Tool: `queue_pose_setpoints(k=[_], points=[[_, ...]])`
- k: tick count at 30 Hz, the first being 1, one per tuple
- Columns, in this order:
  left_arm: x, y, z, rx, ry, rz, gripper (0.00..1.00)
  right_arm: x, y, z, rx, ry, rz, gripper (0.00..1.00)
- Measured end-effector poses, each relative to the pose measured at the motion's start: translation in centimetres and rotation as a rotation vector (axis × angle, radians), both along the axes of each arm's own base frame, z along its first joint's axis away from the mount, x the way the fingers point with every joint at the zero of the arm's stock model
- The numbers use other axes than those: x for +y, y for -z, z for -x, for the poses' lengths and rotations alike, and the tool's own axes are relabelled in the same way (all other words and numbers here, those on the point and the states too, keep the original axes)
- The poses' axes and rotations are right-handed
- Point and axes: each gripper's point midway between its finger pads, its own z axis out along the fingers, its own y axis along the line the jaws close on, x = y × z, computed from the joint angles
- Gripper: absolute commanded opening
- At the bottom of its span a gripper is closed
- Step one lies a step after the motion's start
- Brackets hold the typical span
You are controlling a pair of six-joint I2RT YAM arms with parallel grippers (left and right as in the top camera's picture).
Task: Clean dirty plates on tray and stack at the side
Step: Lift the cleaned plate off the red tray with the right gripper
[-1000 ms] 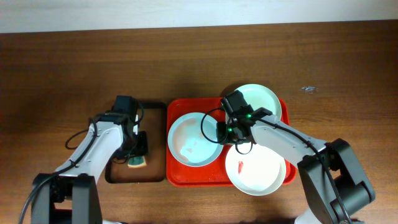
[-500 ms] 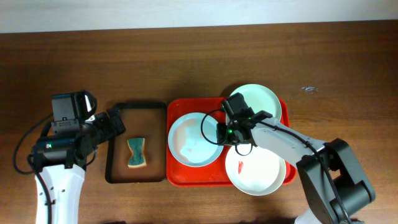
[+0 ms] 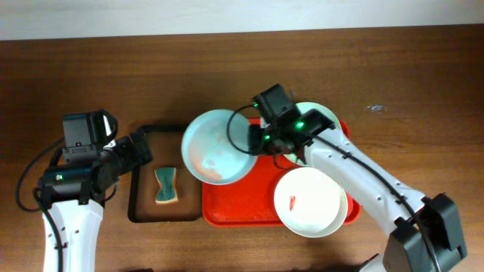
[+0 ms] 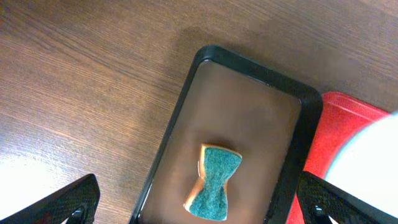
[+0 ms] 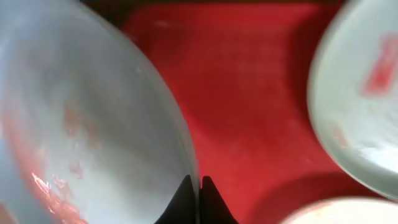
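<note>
My right gripper [image 3: 257,142] is shut on the right rim of a pale plate [image 3: 218,147] with faint red smears. The plate hangs tilted over the left edge of the red tray [image 3: 249,205]. In the right wrist view the fingertips [image 5: 186,194] pinch that plate's [image 5: 93,124] rim. A second plate [image 3: 310,200] with a red smear lies at the tray's front right. A third plate [image 3: 324,117] lies at the back, partly under the arm. My left gripper [image 3: 142,153] is open, with nothing between its fingers [image 4: 71,199]. It hovers by the brown tray's left edge.
A green and tan sponge [image 3: 166,186] lies in a small brown tray with a black rim [image 3: 136,217], left of the red tray. Bare wooden table [image 3: 91,68] surrounds both trays. The right arm [image 3: 363,177] reaches over the red tray's right half.
My left gripper let go of the sponge, opened and pulled back to the left. My right gripper shut on the plate's rim, then lifted it up and to the left.
</note>
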Motion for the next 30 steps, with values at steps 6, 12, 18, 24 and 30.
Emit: queue_pose_setpoints(k=[6, 12, 18, 24, 30], points=[[0.0, 0.0, 0.0, 0.000, 0.000, 0.000, 0.99, 6.4, -1.0, -1.0, -0.273, -0.053, 0.058, 0.04], [0.0, 0.0, 0.0, -0.001, 0.000, 0.000, 0.99, 8.7, -4.6, -2.4, -0.587, -0.062, 0.175, 0.04], [0.0, 0.0, 0.0, 0.000, 0.000, 0.000, 0.99, 10.4, -10.2, -4.4, -0.933, -0.193, 0.355, 0.04], [0.0, 0.0, 0.0, 0.000, 0.000, 0.000, 0.99, 13.4, -17.1, -3.3, -1.274, -0.343, 0.583, 0.04], [0.0, 0.0, 0.0, 0.000, 0.000, 0.000, 0.99, 15.3, -21.1, -1.4, -1.461, -0.460, 0.764, 0.04]])
